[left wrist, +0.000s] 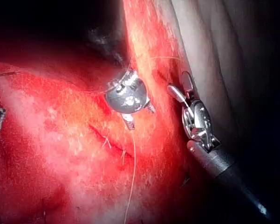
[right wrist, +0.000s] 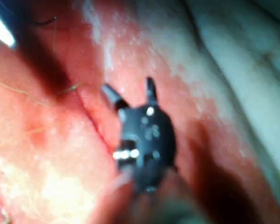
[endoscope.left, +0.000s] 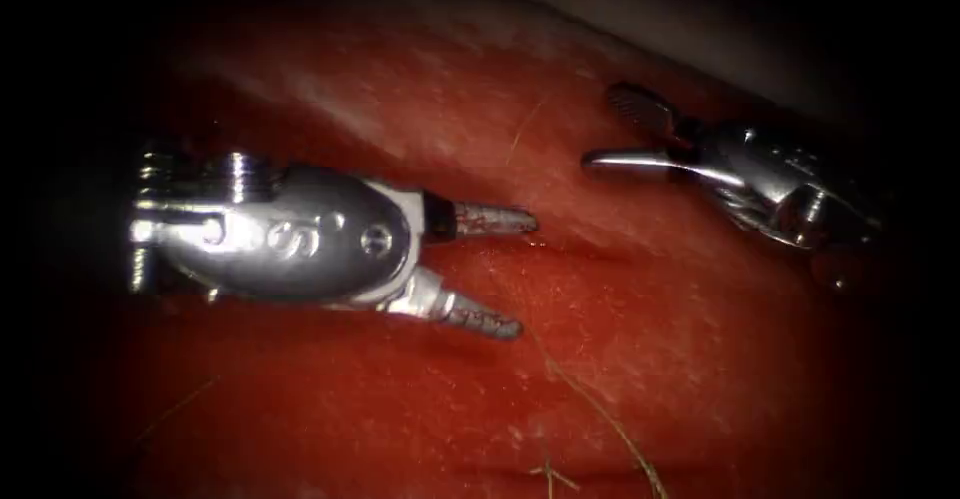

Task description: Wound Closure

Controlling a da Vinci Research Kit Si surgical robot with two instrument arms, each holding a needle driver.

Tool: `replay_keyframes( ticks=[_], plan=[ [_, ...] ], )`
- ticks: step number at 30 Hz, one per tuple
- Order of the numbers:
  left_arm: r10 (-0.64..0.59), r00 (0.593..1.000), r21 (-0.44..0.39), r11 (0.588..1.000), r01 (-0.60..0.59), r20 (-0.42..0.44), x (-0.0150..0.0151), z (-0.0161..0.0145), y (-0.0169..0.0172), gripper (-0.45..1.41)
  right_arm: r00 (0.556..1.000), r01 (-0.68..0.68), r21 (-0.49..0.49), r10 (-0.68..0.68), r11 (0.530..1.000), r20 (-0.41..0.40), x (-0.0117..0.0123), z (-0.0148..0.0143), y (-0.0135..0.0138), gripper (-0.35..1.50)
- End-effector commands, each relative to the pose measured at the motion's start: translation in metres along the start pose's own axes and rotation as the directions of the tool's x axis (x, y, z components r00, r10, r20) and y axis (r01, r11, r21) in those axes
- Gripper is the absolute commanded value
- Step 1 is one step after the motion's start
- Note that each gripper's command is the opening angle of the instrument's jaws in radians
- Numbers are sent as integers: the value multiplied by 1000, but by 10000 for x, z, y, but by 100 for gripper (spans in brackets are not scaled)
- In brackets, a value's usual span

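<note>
Left tool [endoscope.left: 515,274], nearest in the endoscope view, hangs over the tissue [endoscope.left: 420,409] with jaws spread wide and nothing between them. Thread [endoscope.left: 600,414] trails loose across the tissue below its tips. Farther back, on the right, the right tool [endoscope.left: 615,129] also has its jaws parted and grips nothing. I cannot make out the needle anywhere, so whether it is in the tissue can't be told.

A wide stretch of bare, wet red tissue [endoscope.left: 620,289] lies open between the silver left tool [endoscope.left: 515,274], jaws spread and empty, and the silver right tool [endoscope.left: 615,129], jaws likewise parted and empty. A thin pale thread [endoscope.left: 600,414] crosses the near ground, apparently lying loose.
</note>
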Motion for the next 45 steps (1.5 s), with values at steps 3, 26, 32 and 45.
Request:
replay_keyframes(
  ticks=[3,26,32,45],
  plan=[
    [23,998,-22,1000,-21,61,-2,21,26,60,1000,1,1,-1,1000,-3,-2,10,-1,136],
    [261,944,140,946,-292,203,26,90,72,57,1000,11,4,-11,1000,5,-8,18,-6,136],
    [241,967,158,955,-252,88,30,89,70,-35,1000,12,4,-12,1000,8,-8,18,-6,135],
    [258,960,140,960,-242,-111,1,37,31,-35,1000,17,73,-19,997,19,0,10,-13,128]
  ],
)
